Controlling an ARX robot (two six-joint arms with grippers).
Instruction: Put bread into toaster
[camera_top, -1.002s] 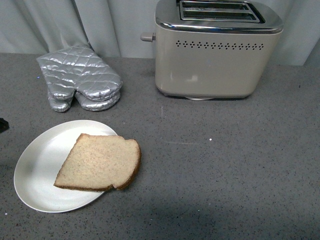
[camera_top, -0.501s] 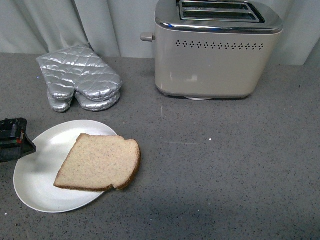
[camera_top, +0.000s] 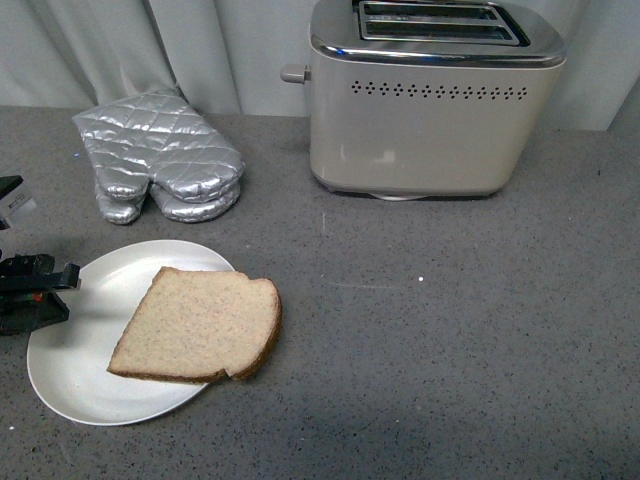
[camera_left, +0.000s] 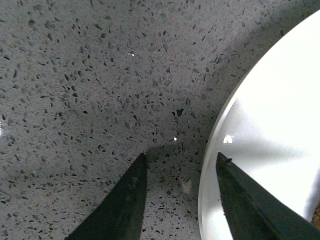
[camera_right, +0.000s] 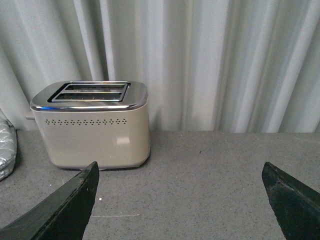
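The bread (camera_top: 200, 325) lies on a plate (camera_top: 70, 370) near left; the toaster (camera_top: 430, 130) stands far, right of centre. The left gripper (camera_left: 181, 167) straddles the plate's left rim, jaws apart; the right gripper (camera_right: 180, 200) has its jaws wide apart.

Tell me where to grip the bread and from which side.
Come from the robot's right and grip the rounded crust end of the bread, which juts past the rim of the plate. The slice lies flat, so probably only there can a finger slip under. The open left tool sits at the opposite rim.
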